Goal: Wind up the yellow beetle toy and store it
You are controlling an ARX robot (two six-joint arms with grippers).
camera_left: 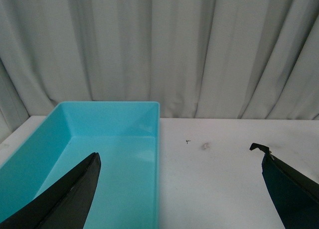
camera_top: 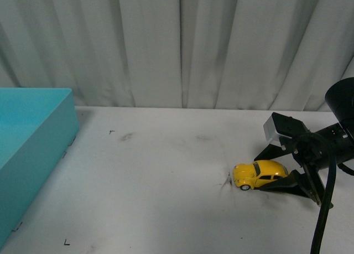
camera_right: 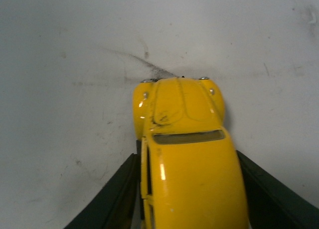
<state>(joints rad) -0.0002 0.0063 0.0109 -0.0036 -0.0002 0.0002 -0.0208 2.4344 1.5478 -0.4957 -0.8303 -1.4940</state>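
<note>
The yellow beetle toy (camera_top: 259, 174) stands on its wheels on the white table at the right, nose pointing left. My right gripper (camera_top: 279, 174) is closing on the toy, one black finger on each side of its rear half. In the right wrist view the toy (camera_right: 185, 154) fills the lower middle, with the fingers (camera_right: 112, 199) at its sides. My left gripper (camera_left: 179, 189) is open and empty, hovering over the near edge of a turquoise box (camera_left: 114, 139); it is out of the front view.
The turquoise box (camera_top: 30, 149) stands at the table's left edge, open on top and empty inside. Dark scuff marks (camera_top: 225, 182) lie on the table just in front of the toy. A grey curtain hangs behind the table.
</note>
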